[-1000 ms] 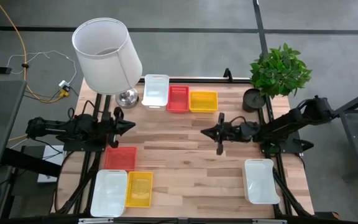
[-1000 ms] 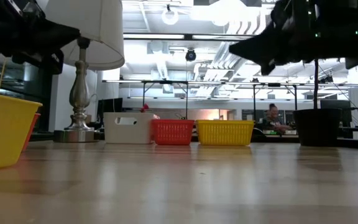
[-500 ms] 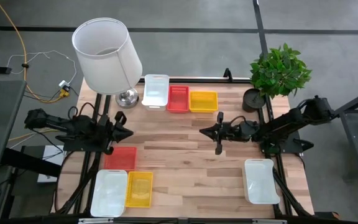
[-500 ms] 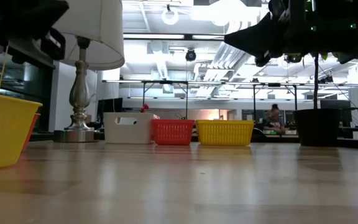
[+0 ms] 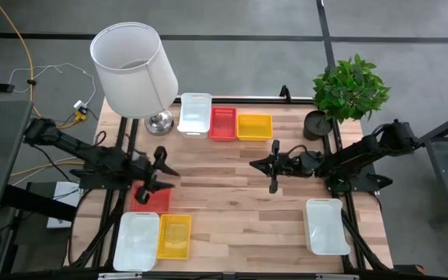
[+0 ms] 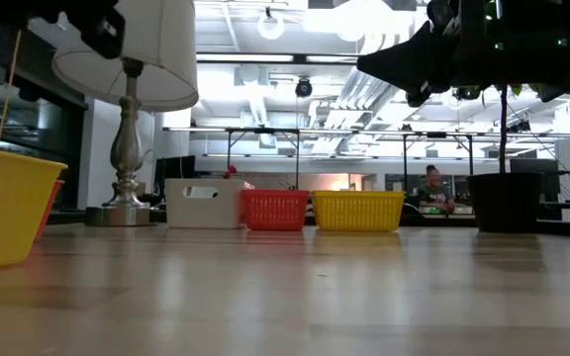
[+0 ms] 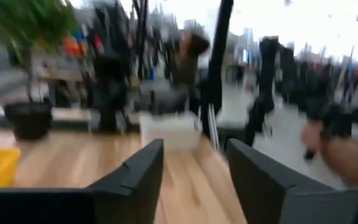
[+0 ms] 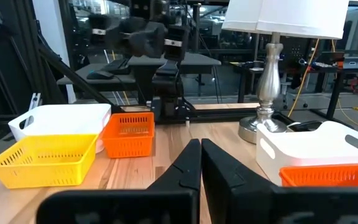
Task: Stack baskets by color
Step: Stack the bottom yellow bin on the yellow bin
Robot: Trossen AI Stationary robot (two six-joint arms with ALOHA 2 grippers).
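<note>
Nothing is stacked yet, by the look of it: seven baskets lie single on the bench [image 5: 232, 175], so the sorting is all still to do

Starting at the left near corner, a white basket [image 5: 137, 241] sits flat with a yellow basket [image 5: 174, 236] touching its right side, and a red basket [image 5: 151, 197] lies just behind the pair. All three look empty from above. The left pincer [image 5: 164, 172] hangs over that red basket's far edge, and the wrist view shows its two dark fingers [image 7: 137, 180] spread apart with bare wood between them, gripping nothing. My read is that it is lining up on the red one

Along the far edge, beside the lamp [image 5: 134, 70], three more stand in a row and touching: the far white basket [image 5: 194, 113], the far red basket [image 5: 222, 123], then the far yellow basket [image 5: 254, 126]. Each seems empty too

Moving right, the right pincer [image 5: 274, 173] waits above mid-bench, fingers pressed together and carrying nothing. Past it, a potted plant [image 5: 347, 89] stands at the far right corner, and a lone white basket [image 5: 325, 225] lies at the near right, well apart from the rest, also empty

What is left: each colour needs gathering into one pile, whites included, and the right-hand white has the longest trip
</note>
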